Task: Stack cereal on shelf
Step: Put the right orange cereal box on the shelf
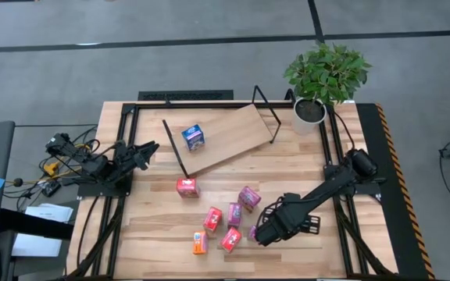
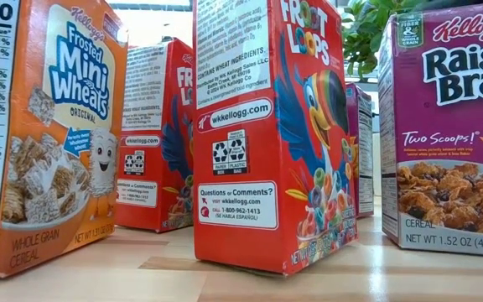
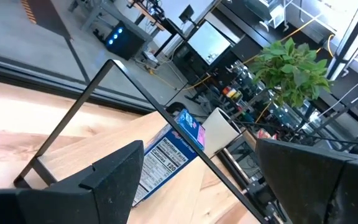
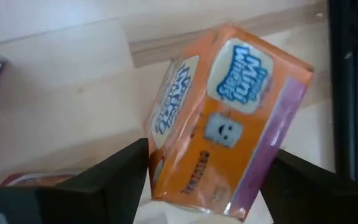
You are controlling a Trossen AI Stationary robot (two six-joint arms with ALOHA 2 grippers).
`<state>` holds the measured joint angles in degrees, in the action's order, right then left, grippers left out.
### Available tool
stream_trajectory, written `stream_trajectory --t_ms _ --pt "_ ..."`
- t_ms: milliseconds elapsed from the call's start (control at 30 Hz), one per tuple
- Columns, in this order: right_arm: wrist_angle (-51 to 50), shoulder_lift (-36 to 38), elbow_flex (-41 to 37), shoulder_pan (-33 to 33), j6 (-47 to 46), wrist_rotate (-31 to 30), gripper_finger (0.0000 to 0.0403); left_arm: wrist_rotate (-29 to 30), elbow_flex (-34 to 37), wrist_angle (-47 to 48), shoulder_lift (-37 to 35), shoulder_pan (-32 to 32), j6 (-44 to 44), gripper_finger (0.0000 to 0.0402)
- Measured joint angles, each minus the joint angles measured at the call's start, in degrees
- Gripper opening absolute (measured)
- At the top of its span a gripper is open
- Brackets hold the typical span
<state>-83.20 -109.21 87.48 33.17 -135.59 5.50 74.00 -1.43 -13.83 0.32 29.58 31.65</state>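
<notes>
Straddling an orange Mini-Wheats box (image 4: 229,118) near the table's front edge, the right gripper (image 1: 258,232) has fingers spread either side, grip not confirmed; red and magenta boxes (image 1: 233,215) stand beside it; farther back, the blue box (image 1: 193,136) sits on the tilted shelf (image 1: 233,134); left gripper (image 1: 148,148) waits open at its left end.

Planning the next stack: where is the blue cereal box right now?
In the high view the blue cereal box lies on the shelf, toward its left end, ahead of the left gripper.
</notes>
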Motion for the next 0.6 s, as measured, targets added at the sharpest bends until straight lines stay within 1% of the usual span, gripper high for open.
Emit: stream_trajectory --t_ms 400,600 --pt "-0.3 0.0 0.4 -0.7 0.6 0.0 0.0245 -0.1 0.0 0.4 0.0 0.0 0.1 0.0300" --pt "-2.3 0.0 2.3 -0.7 2.8 -2.3 0.0206 -0.1 0.0 0.5 0.0 0.0 0.1 0.0300"
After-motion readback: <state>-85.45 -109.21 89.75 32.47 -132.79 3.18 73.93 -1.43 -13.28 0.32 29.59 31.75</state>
